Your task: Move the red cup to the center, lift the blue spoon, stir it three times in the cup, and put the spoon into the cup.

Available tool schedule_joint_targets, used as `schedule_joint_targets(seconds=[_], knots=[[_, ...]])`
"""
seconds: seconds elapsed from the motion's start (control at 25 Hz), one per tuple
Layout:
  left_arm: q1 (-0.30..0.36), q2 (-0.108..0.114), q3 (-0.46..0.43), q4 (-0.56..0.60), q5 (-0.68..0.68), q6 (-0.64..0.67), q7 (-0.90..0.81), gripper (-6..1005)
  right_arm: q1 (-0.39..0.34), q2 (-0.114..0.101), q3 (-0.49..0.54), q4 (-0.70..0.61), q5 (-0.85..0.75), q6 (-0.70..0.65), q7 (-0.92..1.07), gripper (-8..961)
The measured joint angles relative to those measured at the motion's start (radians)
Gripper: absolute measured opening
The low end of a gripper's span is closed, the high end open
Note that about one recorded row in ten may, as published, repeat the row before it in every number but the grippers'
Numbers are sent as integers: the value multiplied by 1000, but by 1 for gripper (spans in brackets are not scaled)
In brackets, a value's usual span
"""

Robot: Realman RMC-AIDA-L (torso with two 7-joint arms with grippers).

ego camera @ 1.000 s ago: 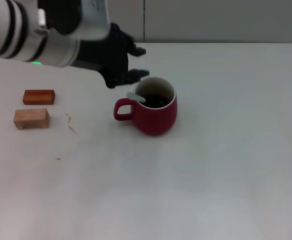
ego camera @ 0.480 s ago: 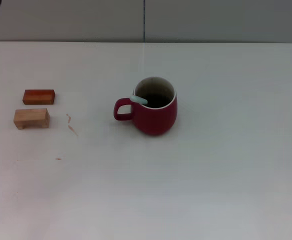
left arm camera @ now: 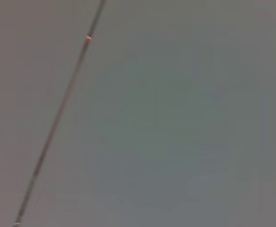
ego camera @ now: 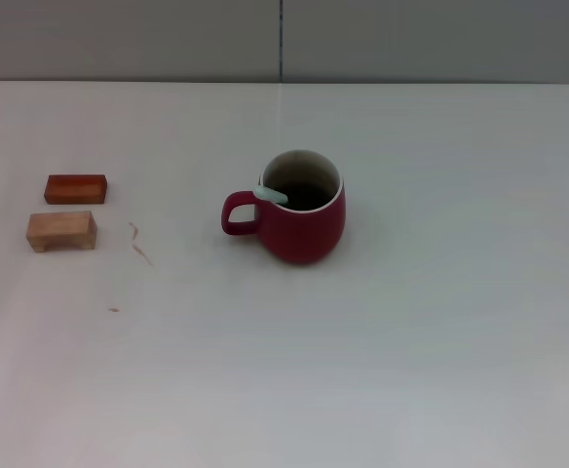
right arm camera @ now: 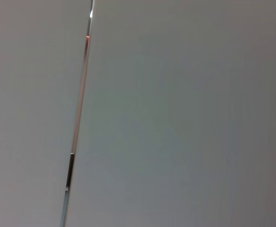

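Blue spoon resting in red cup, mid-surface; looks done. Both hands out of view, can't tell grip; just stay clear.

A dark red cup stands upright near the middle of a white bench, its loop handle pointing left. The pale blue spoon sits inside it, its handle tip resting on the rim above the handle. Well apart on the left lie a reddish-brown block and, just in front, a pale wooden block.
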Motion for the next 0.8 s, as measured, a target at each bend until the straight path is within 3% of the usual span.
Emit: schedule_joint_targets(seconds=[0.08, 0.12, 0.24, 0.32, 0.36, 0.4, 0.56, 0.8], knots=[[9, -1, -26, -65, -54, -5, 119, 396, 0, 0, 3, -11, 0, -15, 0, 551], [16, -3, -55, -141, -124, -6, 269, 396, 0, 0, 6, -15, 0, -20, -1, 551], [17, -3, -74, -210, -188, -1, 412, 396, 1, -3, 15, -26, 0, -35, -2, 551], [17, -4, -83, -274, -253, 16, 560, 396, 2, -12, 30, -29, 0, -48, -2, 551], [14, -5, -84, -334, -313, 38, 721, 396, 2, -12, 30, -29, 0, -48, -2, 551], [14, -5, -84, -334, -313, 38, 721, 396, 2, -15, 38, -29, 0, -52, -2, 551], [-10, -7, -85, -467, -423, 79, 1034, 396, 7, -25, 82, -30, 1, -64, -2, 551], [-19, -7, -86, -524, -458, 79, 1095, 396, 20, -41, 139, -30, 1, -59, -3, 551]])
